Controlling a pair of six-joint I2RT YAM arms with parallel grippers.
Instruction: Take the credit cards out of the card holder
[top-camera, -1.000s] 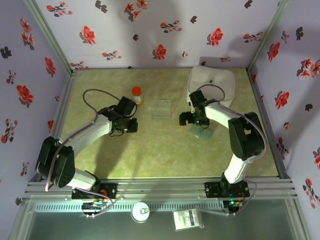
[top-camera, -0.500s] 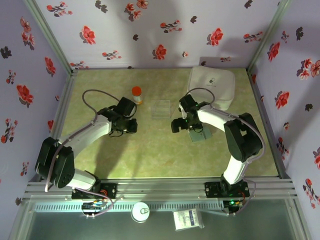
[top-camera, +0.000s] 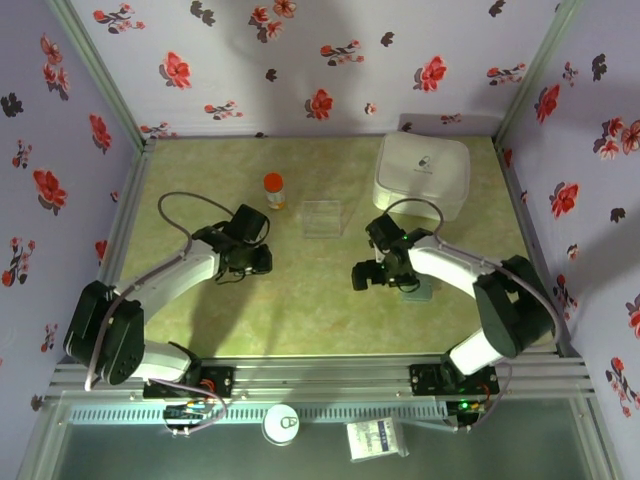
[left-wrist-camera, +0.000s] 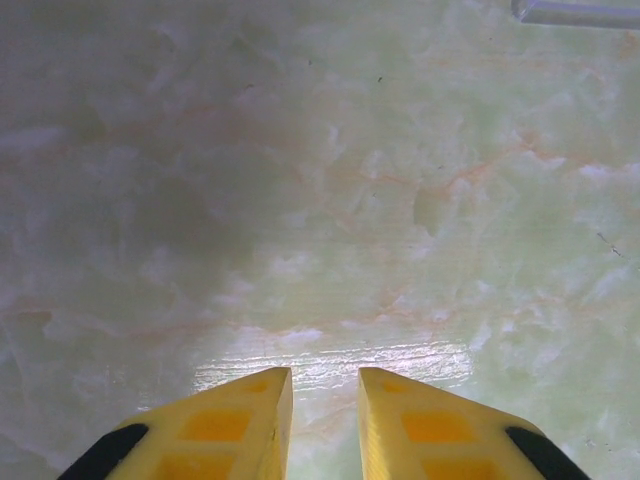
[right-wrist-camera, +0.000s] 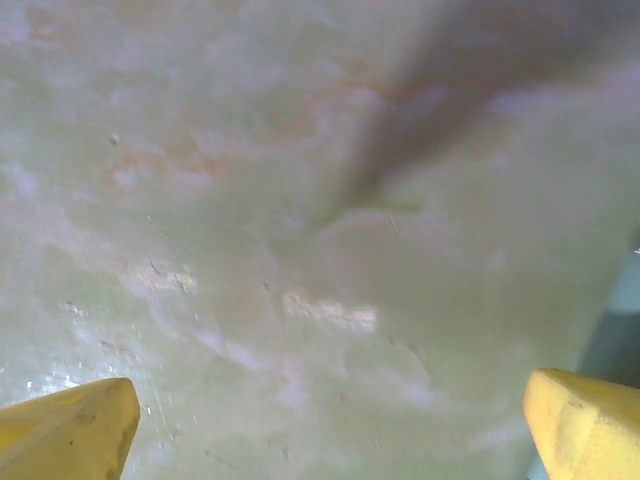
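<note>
Pale green table, smooth and a little glossy, marbled with faint orange veins. In the far right corner, a big white case with rounded corners and a dull shell. Near the middle of the far edge, a small bottle with an orange cap, upright. Just to the right of it, but apart, a clear plastic tray, square and thin-walled.

Card holder: flat, grey-blue, rectangular, with a dull soft surface. Lying on the table right of the middle, between the white case and the near edge, partly hidden under the right arm. Folded shut or open, cannot tell from above.

Right gripper: low over the table just left of the card holder; touching it or not, cannot tell. Yellow fingertips spread wide, only bare marbled surface between them, nothing held.

Left gripper: left of the table's middle, well apart from the card holder. Yellow wedge-shaped fingers with black patches at the outer sides, parted by only a narrow gap, nothing between them, above bare table. At the top right of the left wrist view, a corner of the clear tray.
</note>
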